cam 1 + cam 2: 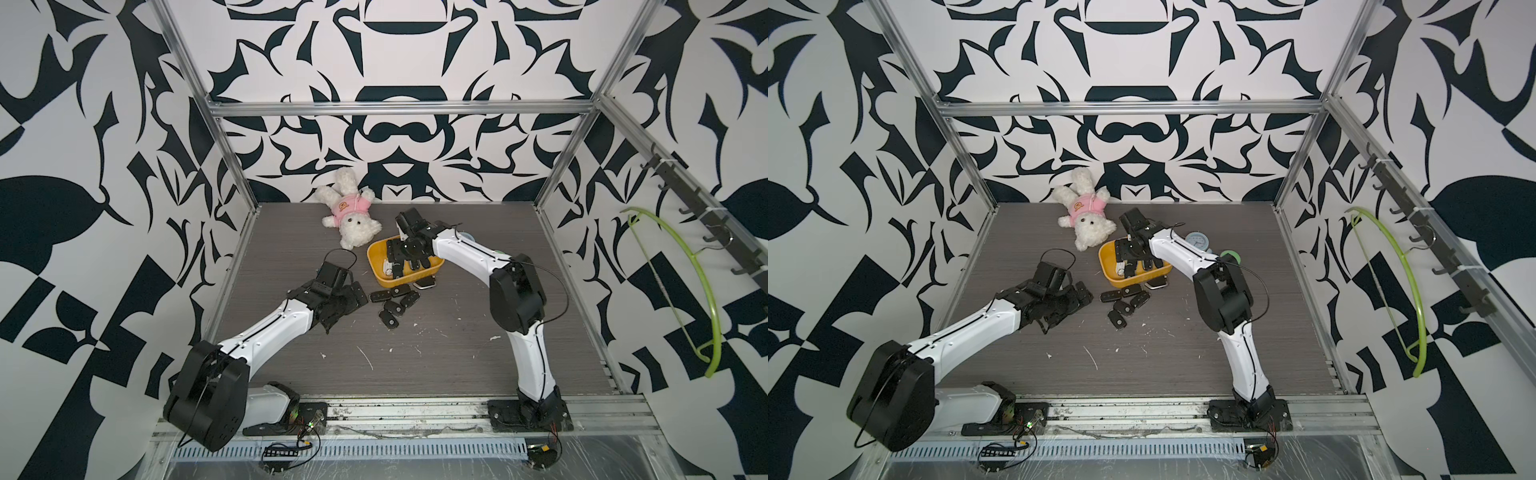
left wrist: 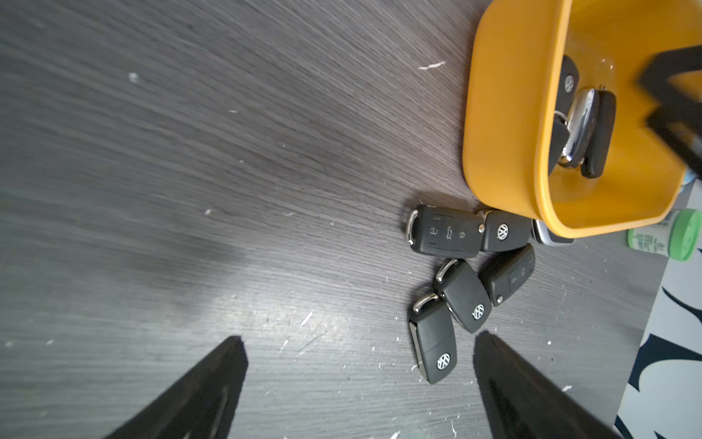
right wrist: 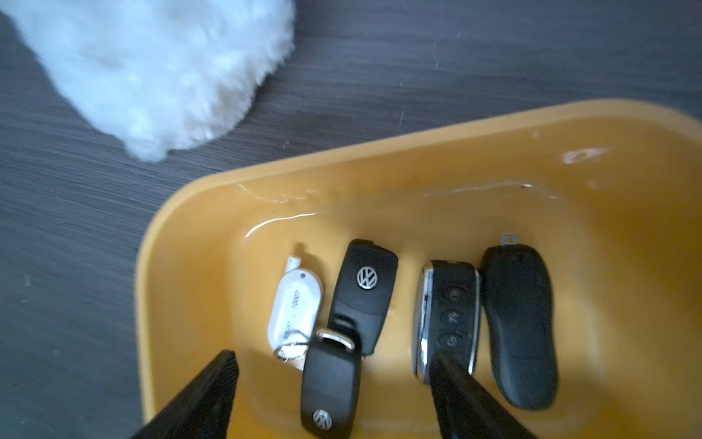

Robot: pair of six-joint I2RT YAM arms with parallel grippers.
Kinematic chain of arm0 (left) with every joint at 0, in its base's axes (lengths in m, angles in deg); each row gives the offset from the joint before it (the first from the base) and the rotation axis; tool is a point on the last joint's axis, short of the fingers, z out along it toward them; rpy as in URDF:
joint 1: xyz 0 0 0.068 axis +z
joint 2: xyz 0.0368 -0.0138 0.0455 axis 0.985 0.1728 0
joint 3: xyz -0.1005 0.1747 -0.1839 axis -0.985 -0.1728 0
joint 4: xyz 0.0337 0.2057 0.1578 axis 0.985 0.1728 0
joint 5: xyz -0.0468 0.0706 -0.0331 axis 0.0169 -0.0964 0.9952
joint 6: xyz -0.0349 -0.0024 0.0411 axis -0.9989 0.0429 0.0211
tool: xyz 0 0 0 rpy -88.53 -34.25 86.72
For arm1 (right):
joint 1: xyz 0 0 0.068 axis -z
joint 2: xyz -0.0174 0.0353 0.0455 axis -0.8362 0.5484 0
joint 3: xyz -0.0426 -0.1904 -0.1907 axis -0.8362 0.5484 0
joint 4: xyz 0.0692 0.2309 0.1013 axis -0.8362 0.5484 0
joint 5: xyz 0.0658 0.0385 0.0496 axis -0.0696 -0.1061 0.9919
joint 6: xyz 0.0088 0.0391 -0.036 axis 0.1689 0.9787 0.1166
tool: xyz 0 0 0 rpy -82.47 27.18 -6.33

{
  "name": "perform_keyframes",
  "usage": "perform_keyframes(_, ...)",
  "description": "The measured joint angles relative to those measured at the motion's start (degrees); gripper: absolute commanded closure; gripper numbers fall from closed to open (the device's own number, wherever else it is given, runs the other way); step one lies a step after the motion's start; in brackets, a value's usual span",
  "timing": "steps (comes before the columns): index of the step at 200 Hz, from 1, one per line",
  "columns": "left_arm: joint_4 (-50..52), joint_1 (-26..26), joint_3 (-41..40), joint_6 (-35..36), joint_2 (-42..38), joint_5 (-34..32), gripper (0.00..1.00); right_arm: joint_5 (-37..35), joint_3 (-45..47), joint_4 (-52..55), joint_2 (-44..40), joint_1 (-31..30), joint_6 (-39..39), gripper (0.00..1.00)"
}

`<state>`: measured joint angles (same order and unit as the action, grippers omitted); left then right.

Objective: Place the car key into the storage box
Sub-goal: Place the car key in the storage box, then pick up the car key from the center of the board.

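Task judged partly done: 4 fobs [image 3: 518, 323] plus a white tag [image 3: 294, 304] are seen inside the storage box [image 3: 342, 152], incl. the car key [image 3: 330, 391], which lies flat between the jaws of the right gripper [image 3: 332, 355]; these are spread apart, clear of it. Approx. 5 keys [image 2: 463, 294] are left on the table [image 2: 190, 152] just beside the box, and the left gripper [image 2: 359, 336] is held wide open near them. VW badges [image 3: 367, 276] are read on several; the tag's writing is illegible.
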<state>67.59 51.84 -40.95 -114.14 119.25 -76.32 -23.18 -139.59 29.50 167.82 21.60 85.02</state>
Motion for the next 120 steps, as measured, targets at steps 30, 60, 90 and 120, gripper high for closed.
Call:
perform_keyframes(30,0.6,-2.2,0.5,-1.4,2.0,1.0,0.00,-0.7,6.9,-1.9,-11.3,0.0,0.5,0.00)
perform_keyframes(60,2.0,-7.6,3.8,-6.1,4.5,0.0,0.00,-1.0,17.1,-3.9,-21.9,0.0,1.7,0.00)
perform_keyframes(90,2.1,-13.0,6.3,-12.8,7.0,-1.7,0.00,-1.1,29.2,-4.7,-30.7,0.0,3.8,0.00)
perform_keyframes(120,3.4,-16.7,8.6,-19.4,9.9,-2.9,0.01,-1.4,39.9,-4.0,-39.1,0.0,6.7,0.00)
